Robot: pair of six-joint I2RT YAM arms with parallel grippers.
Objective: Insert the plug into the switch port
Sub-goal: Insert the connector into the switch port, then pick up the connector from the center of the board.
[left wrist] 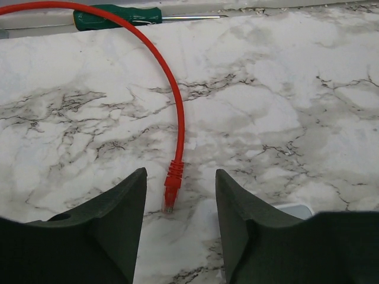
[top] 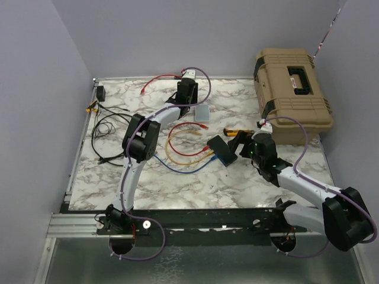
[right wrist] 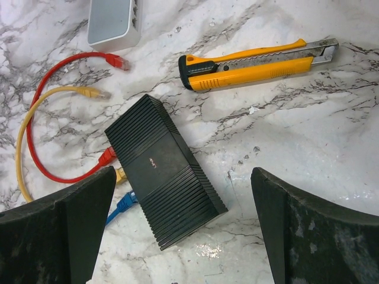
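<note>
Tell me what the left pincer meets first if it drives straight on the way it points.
Most likely the red cable's plug, lying on the white marble tabletop between the left pincer's open dark fingers; exact depth is unclear.

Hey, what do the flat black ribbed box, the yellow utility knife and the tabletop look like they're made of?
Flat black ribbed box: likely matte moulded plastic, fine ridges across its top. Yellow utility knife: glossy plastic body, black end cap, bare metal blade rail. Tabletop: white with grey veins, slight sheen; real marble or printed laminate, hard to tell.
</note>
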